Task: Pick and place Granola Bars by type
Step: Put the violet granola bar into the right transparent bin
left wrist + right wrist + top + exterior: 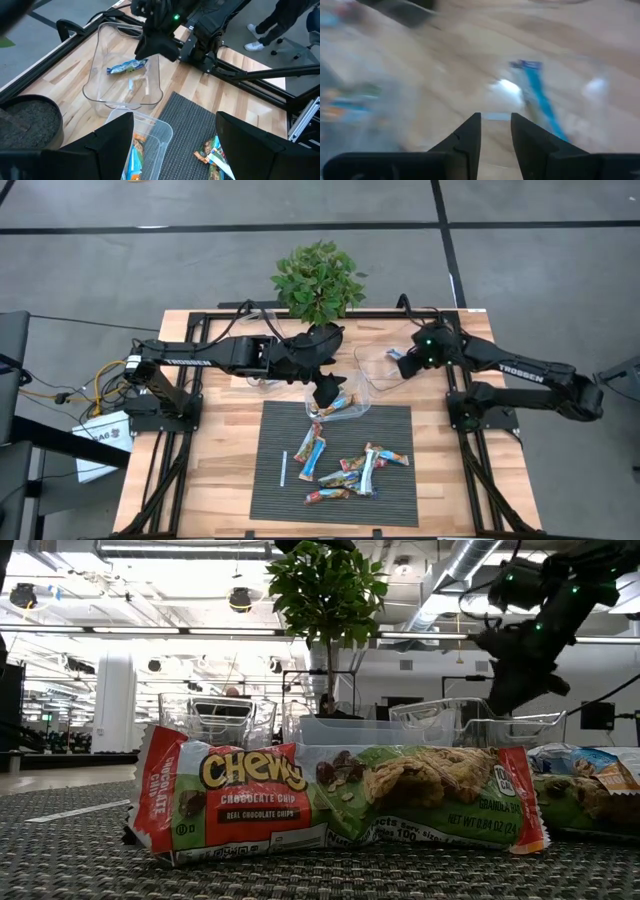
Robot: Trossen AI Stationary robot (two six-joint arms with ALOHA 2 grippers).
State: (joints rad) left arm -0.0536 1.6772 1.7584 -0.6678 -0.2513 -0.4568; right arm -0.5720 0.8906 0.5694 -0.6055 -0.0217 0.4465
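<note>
A: Bars first. Where are the granola bars?
B: Most lie scattered on the dark ribbed mat, near the middle of the table. A thin white stick lies on the mat beside them. Low view shows a red-and-green chocolate chip bar flat on the mat, right at the camera.
A: Any sorted?
B: One blue-wrapped bar lies inside a clear plastic tray on the wood, toward the right arm's side. A second clear tray at the mat's far edge holds a few more.
A: Right gripper?
B: Right gripper hangs over the tray with the blue bar. Fingers are slightly parted, nothing between them; the blue bar shows below, apart from them.
A: Left gripper?
B: Left gripper hovers over the second tray, fingers spread wide, released, holding nothing.
A: Other stuff?
B: Potted plant at the table's far edge.
</note>
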